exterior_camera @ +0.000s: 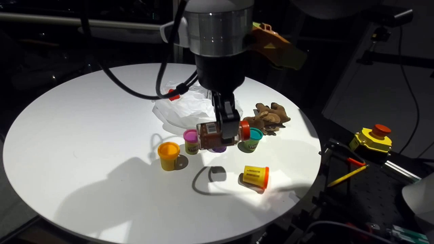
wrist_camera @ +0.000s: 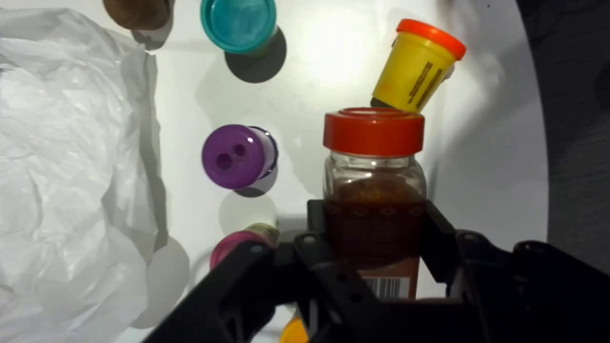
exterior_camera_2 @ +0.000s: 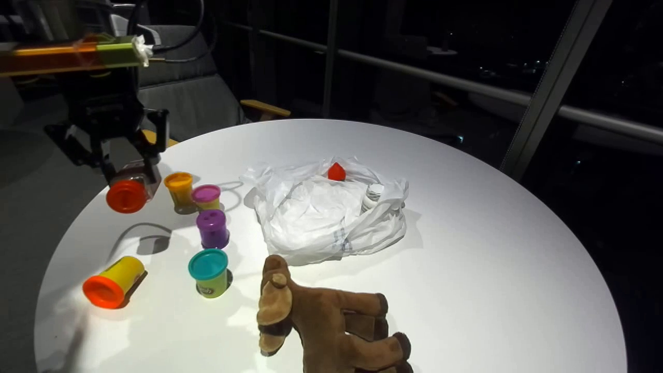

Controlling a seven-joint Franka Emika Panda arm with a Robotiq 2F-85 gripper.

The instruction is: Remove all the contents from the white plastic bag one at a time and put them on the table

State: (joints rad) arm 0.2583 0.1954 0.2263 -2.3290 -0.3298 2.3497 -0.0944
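- Gripper [wrist_camera: 374,228]: clamped on red-lidded jar [wrist_camera: 375,190], one finger each side, approx. mid-body.
- Jar: clear, brown inside, label w/ barcode; held horiz., up off the table [exterior_camera: 88,118]. Lid [exterior_camera: 245,130] points right in an exterior view.
- Upright tubs, 4 in a rough line, far to near in an exterior view: orange tub [exterior_camera_2: 180,190], pink-lidded tub [exterior_camera_2: 207,197], purple tub [exterior_camera_2: 213,229] (2 dark round spots on top), teal-lidded Play-Doh tub [exterior_camera_2: 209,274].
- Yellow tub [exterior_camera_2: 121,274] w/ orange lid: on its side, left of teal one in that exterior view, lid twd near left.
- White plastic bag [exterior_camera_2: 311,217]: crumpled on table, right of upright tubs in an exterior view, well apart fr. jar; fills left side of wrist view.
- Small red item [exterior_camera_2: 336,172], pointed top, shows at bag's far side; white roundish item [exterior_camera_2: 372,196] at its right side, part. covered by film, can't tell what.
- Brown plush animal [exterior_camera_2: 323,311]: on its side, just near of bag, legs to right in an exterior view, part. cut off; can't tell if it touches bag.
- Off table, right, in an exterior view: yellow e-stop box [exterior_camera: 371,139] w/ red button, yellow pencil [exterior_camera: 347,176] nearer.
- Gray chair [exterior_camera_2: 176,90] past table's far left edge in an exterior view.
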